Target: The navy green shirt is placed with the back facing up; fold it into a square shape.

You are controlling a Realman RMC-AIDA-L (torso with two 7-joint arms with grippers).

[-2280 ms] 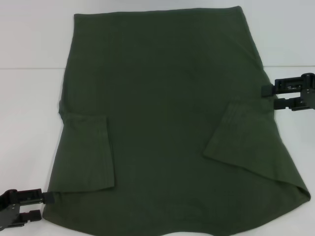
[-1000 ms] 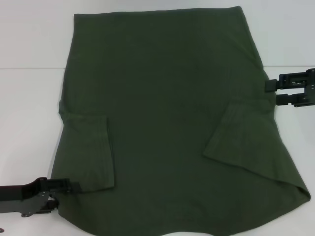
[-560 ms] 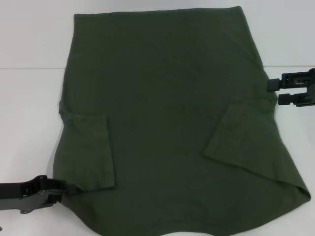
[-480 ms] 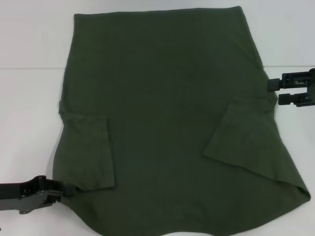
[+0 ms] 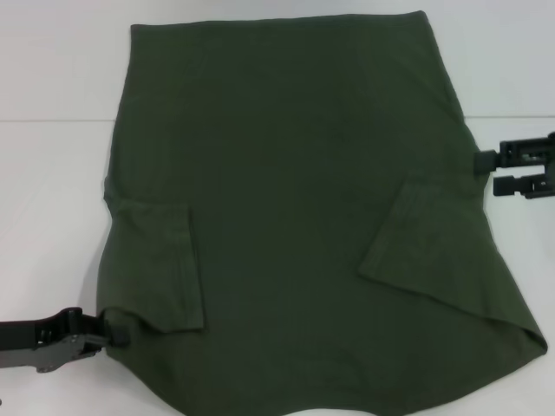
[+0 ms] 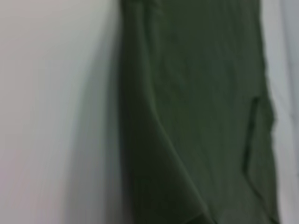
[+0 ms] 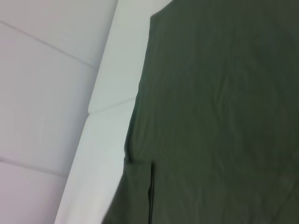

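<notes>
- Left gripper (image 5: 113, 334) reaches in low and level, fingertips at the navy green shirt (image 5: 295, 173) near-left edge, apparently pinching fabric.
- Right gripper (image 5: 488, 172) level, fingers spread, just off shirt's right edge.

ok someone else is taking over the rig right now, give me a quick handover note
Left gripper: at the navy green shirt's near left edge, tips on the fabric below the folded-in left sleeve.
Right gripper: open, beside the right edge, just off the cloth.
Done: shirt spread flat on the white table, both sleeves folded inward.
Left: body folds into a square.
</notes>
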